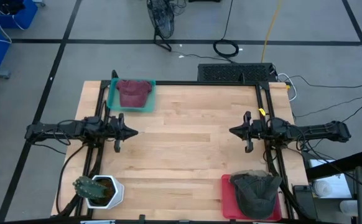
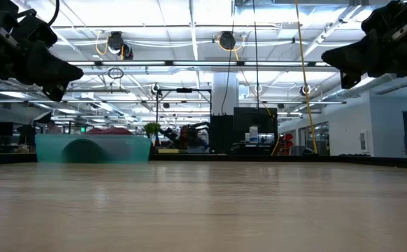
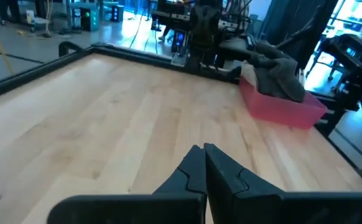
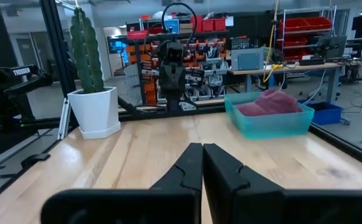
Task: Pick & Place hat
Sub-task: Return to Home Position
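A dark grey hat (image 1: 255, 191) lies in a red tray (image 1: 228, 205) at the table's near right corner; the left wrist view shows the hat (image 3: 274, 68) there too. A maroon hat (image 1: 133, 92) lies in a teal tray (image 1: 114, 99) at the far left, and the maroon hat (image 4: 271, 102) appears in the right wrist view as well. My left gripper (image 1: 135, 132) hovers shut at the table's left side, holding nothing. My right gripper (image 1: 231, 130) hovers shut at the right side, also with nothing in it. Both point toward the table's middle.
A potted cactus in a white pot (image 1: 98, 190) stands at the near left corner. The wooden tabletop (image 1: 187, 149) lies bare between the two grippers. Black frame rails (image 1: 100, 106) run along the table's sides.
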Controlling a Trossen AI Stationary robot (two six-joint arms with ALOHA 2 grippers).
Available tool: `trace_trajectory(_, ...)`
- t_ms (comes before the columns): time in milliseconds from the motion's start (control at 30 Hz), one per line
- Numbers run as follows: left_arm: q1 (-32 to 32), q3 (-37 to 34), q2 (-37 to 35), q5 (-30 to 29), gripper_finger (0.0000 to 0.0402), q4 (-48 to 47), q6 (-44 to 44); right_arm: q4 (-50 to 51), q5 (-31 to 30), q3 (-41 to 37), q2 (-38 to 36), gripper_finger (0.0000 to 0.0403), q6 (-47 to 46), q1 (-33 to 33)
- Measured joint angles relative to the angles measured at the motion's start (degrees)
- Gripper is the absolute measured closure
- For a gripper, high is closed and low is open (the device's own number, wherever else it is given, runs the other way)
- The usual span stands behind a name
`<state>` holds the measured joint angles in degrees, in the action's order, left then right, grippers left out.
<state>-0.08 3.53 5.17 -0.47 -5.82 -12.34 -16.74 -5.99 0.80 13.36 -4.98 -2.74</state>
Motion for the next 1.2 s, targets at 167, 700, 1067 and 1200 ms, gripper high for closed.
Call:
trace_trajectory(167,0.0,0.3,0.0,-0.5,0.0399,0.5,2.0,1.9,-0.3,0.0,-1.6,0.0401,0.3,0.0)
trace_trajectory(700,-0.1,-2.8,1.2,-1.1,0.0398,7.3,12.4,3.6,-0.3,0.0,-1.5,0.0401,1.4,0.0)
trace_trajectory(1067,-0.1,-2.8,1.2,-1.1,0.038,7.3,15.0,3.6,0.0,0.0,-1.5,0.0399,1.2,0.0)
trace_trajectory(1200,-0.1,-2.8,1.2,-1.1,0.0377,7.3,15.0,3.6,0.0,0.0,-1.5,0.0399,1.2,0.0)
